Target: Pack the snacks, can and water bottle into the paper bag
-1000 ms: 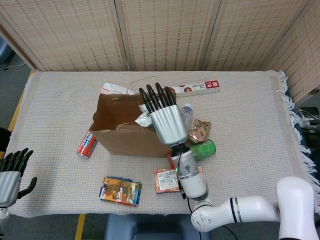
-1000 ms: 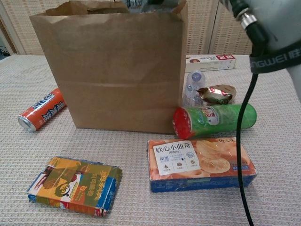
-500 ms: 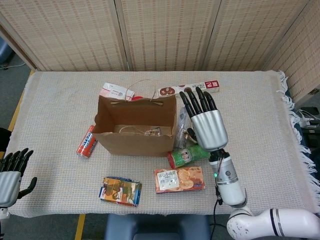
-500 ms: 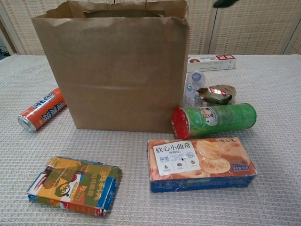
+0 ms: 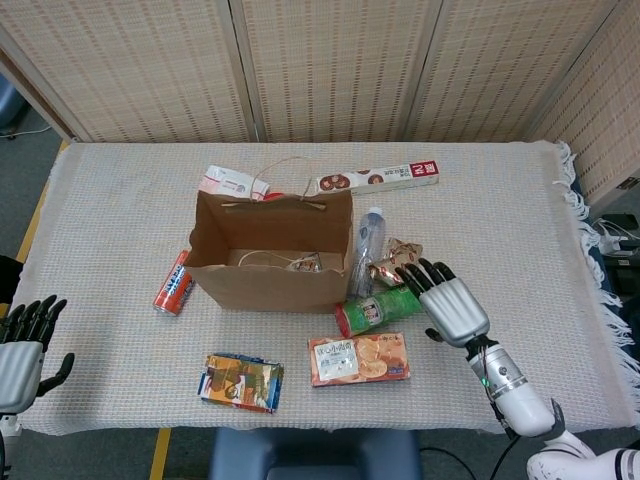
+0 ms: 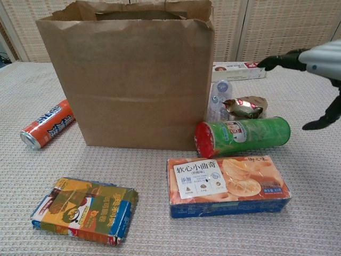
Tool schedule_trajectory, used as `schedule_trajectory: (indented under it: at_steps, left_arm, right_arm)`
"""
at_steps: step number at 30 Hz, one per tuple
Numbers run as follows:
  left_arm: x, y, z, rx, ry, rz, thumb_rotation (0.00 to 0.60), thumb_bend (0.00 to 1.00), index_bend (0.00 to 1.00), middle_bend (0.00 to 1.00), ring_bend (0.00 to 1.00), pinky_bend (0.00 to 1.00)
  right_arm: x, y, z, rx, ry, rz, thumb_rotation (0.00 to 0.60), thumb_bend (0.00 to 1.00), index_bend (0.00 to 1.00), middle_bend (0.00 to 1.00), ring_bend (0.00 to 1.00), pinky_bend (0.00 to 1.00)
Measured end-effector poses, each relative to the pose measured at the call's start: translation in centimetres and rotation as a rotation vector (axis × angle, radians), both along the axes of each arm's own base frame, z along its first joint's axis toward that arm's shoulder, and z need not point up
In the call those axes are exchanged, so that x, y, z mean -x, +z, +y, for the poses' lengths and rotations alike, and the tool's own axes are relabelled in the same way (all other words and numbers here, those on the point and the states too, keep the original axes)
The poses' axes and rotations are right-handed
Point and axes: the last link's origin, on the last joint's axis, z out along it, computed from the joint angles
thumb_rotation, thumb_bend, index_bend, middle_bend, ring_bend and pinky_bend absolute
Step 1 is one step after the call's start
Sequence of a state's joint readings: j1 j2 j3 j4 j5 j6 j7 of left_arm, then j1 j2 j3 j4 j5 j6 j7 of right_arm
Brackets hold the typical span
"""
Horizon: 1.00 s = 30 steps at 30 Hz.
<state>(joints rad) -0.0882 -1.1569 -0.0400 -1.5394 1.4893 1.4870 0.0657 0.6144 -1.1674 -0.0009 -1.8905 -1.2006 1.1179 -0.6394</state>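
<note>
Hovering my right hand (image 5: 455,307) just beside the green canister (image 5: 380,309), I keep its fingers spread and grasping nothing. My left hand (image 5: 22,345) hangs released off the table's edge. The paper bag (image 5: 270,250) stands upright, water bottle (image 5: 366,248) against its side.

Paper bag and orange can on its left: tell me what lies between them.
Nothing: between the paper bag and the orange can only bare woven tablecloth shows, in both head and chest views.

The water bottle (image 5: 367,240) lies right of the paper bag (image 5: 268,258), behind the green canister.
</note>
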Motion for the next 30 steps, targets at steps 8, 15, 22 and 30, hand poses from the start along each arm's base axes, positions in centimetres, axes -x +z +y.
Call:
schedule_trajectory:
  at_steps: [8, 15, 22, 30]
  left_arm:
    - [0.1, 0.0, 0.0, 0.0, -0.001, -0.004, 0.6, 0.39, 0.04, 0.0, 0.0, 0.0]
    - [0.1, 0.1, 0.0, 0.003, -0.002, -0.011, 0.6, 0.39, 0.04, 0.0, 0.0, 0.0]
    - [0.1, 0.1, 0.0, 0.006, -0.003, -0.016, 0.6, 0.39, 0.04, 0.0, 0.0, 0.0]
    - [0.1, 0.1, 0.0, 0.008, -0.004, -0.019, 0.6, 0.39, 0.04, 0.0, 0.0, 0.0]
  right_arm:
    - [-0.4, -3.0, -1.6, -0.052, 0.013, 0.074, 0.6, 0.0, 0.0, 0.09, 0.05, 0.16]
    - [-2.1, -6.7, -3.0, -0.083, 0.0, 0.074, 0.6, 0.0, 0.06, 0.12, 0.09, 0.16]
    - [-3.2, -9.2, -3.5, -0.1, 0.001, 0.082, 0.6, 0.0, 0.16, 0.23, 0.17, 0.19]
    - [-2.9, -10.5, -3.5, -0.091, -0.002, 0.129, 0.6, 0.29, 0.55, 0.5, 0.48, 0.44]
